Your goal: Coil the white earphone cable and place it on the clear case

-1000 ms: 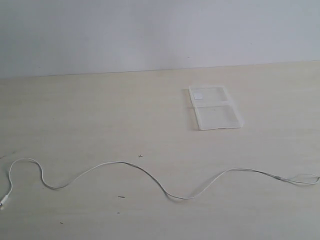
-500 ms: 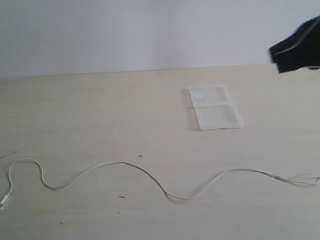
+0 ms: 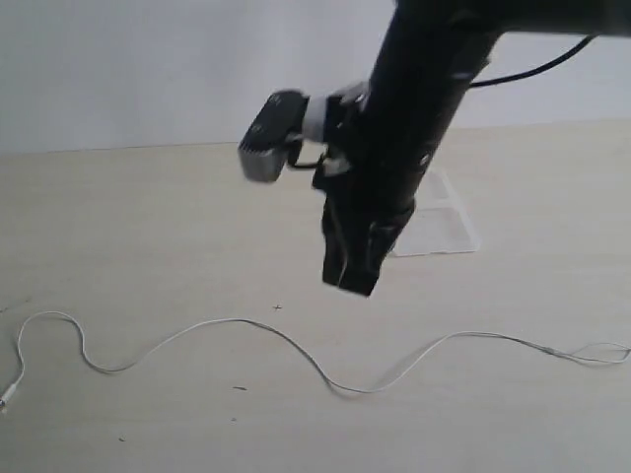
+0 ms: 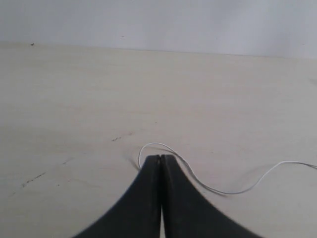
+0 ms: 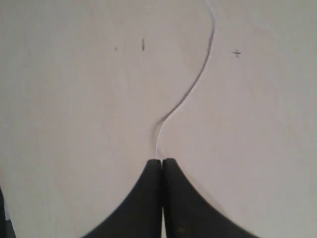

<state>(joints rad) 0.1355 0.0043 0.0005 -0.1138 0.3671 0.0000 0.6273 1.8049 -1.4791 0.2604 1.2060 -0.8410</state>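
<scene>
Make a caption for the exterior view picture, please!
Right end effector hovers shut above white earphone cable on table.

There was the black arm [image 3: 414, 108], slanting down from the upper right across the middle of the table [image 3: 148, 227], a grey wrist camera [image 3: 271, 138] jutting from its side. The right gripper [image 3: 350, 281] hung tips-down and covered the far left part of the clear case [image 3: 449, 225]. In front, the white earphone cable [image 3: 367, 391] lay uncoiled, snaking in loose waves from one edge to the other.
</scene>
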